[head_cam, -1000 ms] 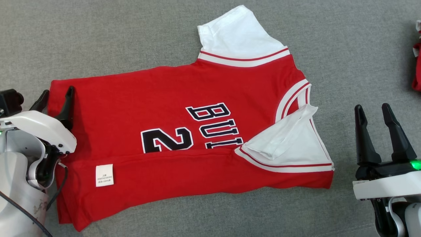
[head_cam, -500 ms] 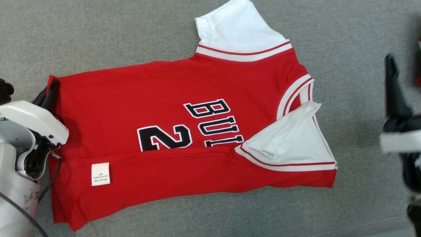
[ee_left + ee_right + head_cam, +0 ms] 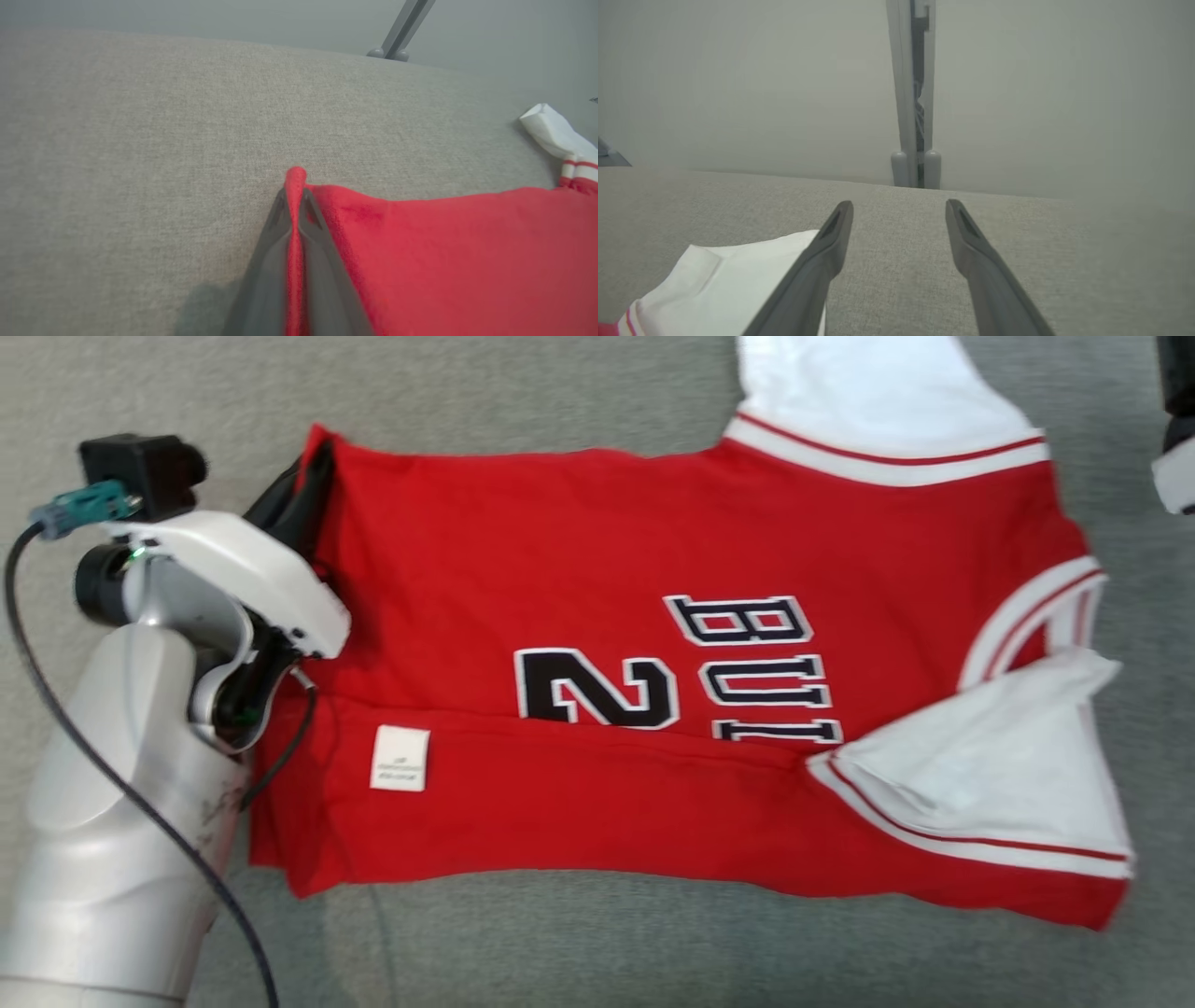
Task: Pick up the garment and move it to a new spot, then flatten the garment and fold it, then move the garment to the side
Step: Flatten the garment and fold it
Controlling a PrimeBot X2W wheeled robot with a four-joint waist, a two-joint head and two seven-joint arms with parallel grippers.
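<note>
Head view: red shirt [image 3: 653, 551] lies flat on the grey cloth surface [image 3: 560, 943], centre to 3 o'clock. Far white sleeve [image 3: 859, 392] is cut off at 1 o'clock. Left arm enters from 8. Left gripper [image 3: 313, 467] is at 10, tips half hidden in the hem corner.
Left wrist view: fingers clamped on a red fold.
Right wrist view: right gripper [image 3: 899, 210] is level, fingers spread, nothing between. Sleeve at 8 is partly behind one finger.

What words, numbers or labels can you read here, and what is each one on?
"BU", navy letters on the red fabric jersey with white sleeves; the next letter is cut by the fold.
"2", navy numeral beside them.
White rectangular fabric tag on the jersey: print too small to read.
</note>
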